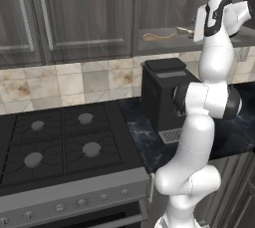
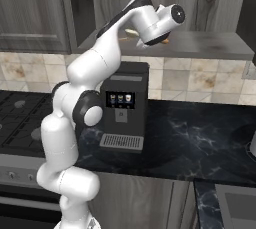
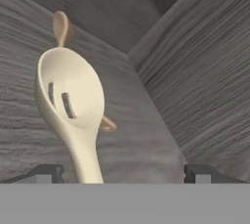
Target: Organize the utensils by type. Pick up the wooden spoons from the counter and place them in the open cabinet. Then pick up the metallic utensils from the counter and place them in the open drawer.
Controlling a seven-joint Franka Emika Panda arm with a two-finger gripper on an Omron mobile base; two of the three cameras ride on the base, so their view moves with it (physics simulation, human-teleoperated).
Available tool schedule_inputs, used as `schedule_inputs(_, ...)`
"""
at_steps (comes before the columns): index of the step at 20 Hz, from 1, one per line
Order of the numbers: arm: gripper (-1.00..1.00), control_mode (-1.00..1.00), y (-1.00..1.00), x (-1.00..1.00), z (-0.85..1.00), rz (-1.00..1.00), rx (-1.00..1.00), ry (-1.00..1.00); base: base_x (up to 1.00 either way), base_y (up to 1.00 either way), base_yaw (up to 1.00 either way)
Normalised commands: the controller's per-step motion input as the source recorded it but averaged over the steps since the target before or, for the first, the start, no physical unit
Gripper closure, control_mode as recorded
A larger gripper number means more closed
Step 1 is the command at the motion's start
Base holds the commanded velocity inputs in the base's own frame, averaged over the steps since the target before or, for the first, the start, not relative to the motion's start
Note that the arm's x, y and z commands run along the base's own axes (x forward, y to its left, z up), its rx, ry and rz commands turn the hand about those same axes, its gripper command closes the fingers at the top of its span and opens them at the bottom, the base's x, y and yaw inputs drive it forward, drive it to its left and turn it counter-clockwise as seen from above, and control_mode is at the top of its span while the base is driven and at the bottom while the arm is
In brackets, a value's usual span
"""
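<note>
Hand view is being taken up by a pale cream slotted spoon [image 3: 73, 100], its oval bowl facing the camera with two short slots cut into the left of the bowl. Its handle is running down toward the bottom of the view, between the two dark fingertips [image 3: 46, 173], which are standing wide apart at either side with clear space between each of them and the handle. The hand [image 3: 124, 175] is thus being shown fully open and gripping nothing. The spoon is still in the air above the grey wood-grain floor of the open cabinet [image 3: 205, 86], near the corner where the floor is meeting the cabinet's walls. A second spoon [image 3: 60, 27], smaller-looking and of a warmer tan wood, is lying beyond the first, farther into the cabinet; a tan tip is showing just right of the cream spoon's neck.

From the left base view, the tan spoon [image 1: 158, 36] is being seen lying flat on the cabinet shelf [image 1: 164, 47], left of the raised arm. A coffee machine [image 1: 167, 95] is standing on the dark counter [image 1: 144, 142] beneath, beside the stove [image 1: 60, 142].
</note>
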Motion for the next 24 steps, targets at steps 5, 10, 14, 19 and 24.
schedule_inputs(5,-1.00,-1.00,0.00,0.00,-0.15,0.00,0.02,0.00,0.00,0.00,0.00)
schedule_inputs(10,-1.00,-1.00,0.00,0.01,-0.11,0.00,0.02,0.01,0.00,0.00,0.00)
schedule_inputs(14,-1.00,-1.00,0.04,0.11,-0.11,0.00,0.00,0.08,0.00,0.00,0.00)
schedule_inputs(19,-1.00,-1.00,0.09,0.12,-0.02,0.00,0.00,0.09,0.00,0.00,0.00)
schedule_inputs(24,-1.00,-1.00,0.02,0.00,0.00,-0.03,0.00,0.11,0.00,0.00,0.00)
